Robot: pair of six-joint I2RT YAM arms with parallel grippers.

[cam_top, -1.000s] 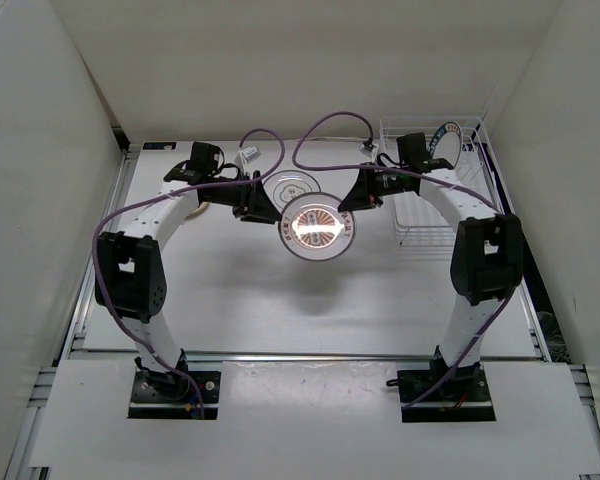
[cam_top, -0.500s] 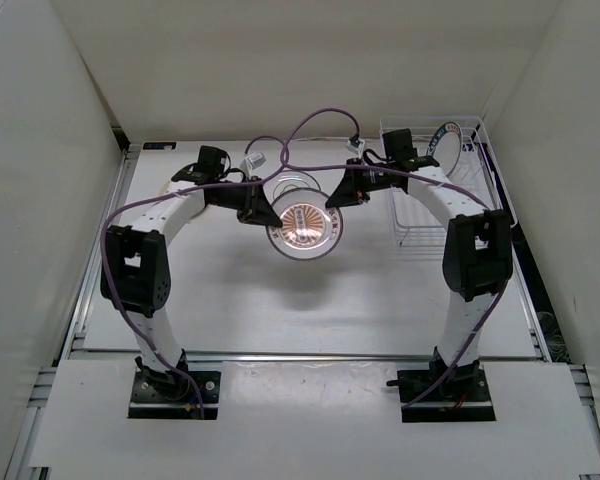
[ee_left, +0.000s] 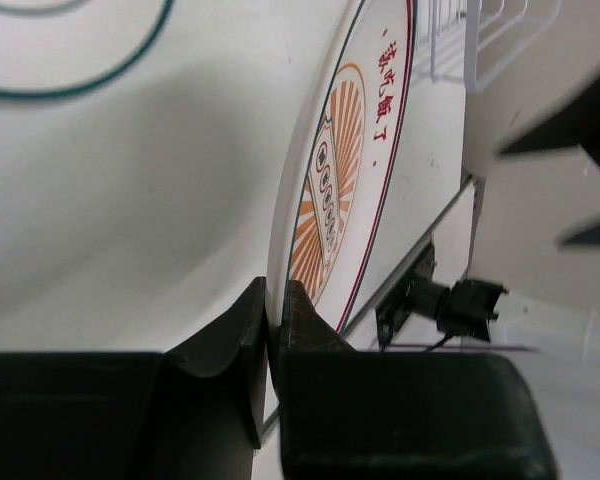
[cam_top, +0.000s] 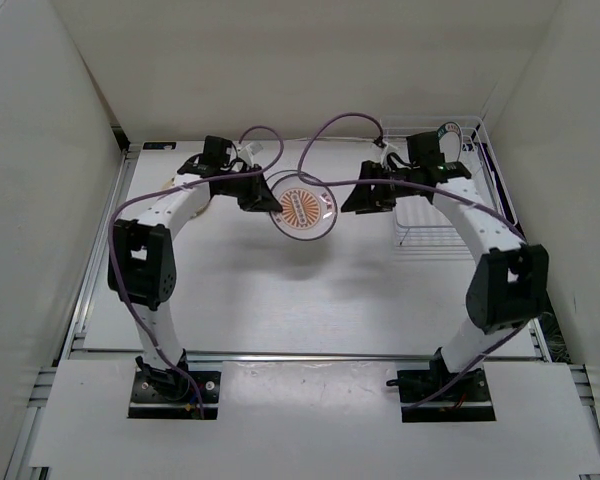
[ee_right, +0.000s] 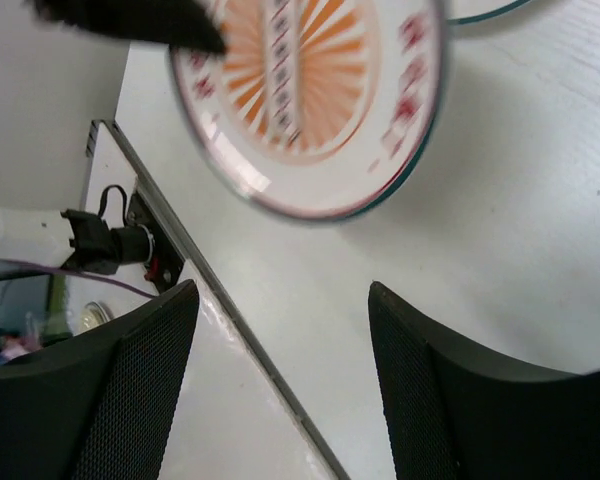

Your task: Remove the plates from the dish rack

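Note:
My left gripper is shut on the left rim of a white plate with an orange-red centre, holding it above the table. In the left wrist view its fingers pinch the plate's edge. Just right of that plate my right gripper stands open and apart from it; in the right wrist view nothing is between its jaws, and the plate hangs beyond them. A second white plate lies flat on the table behind the held one. The white wire dish rack stands at the back right with a blue-green rimmed plate upright in it.
Purple cables loop over the back of the table from both wrists. White walls close in the left, back and right sides. The flat plate's dark ring shows beside the held plate.
The left gripper has shut on the plate's rim and carried it back and lower. The right gripper has let go, opened and drawn off to the right.

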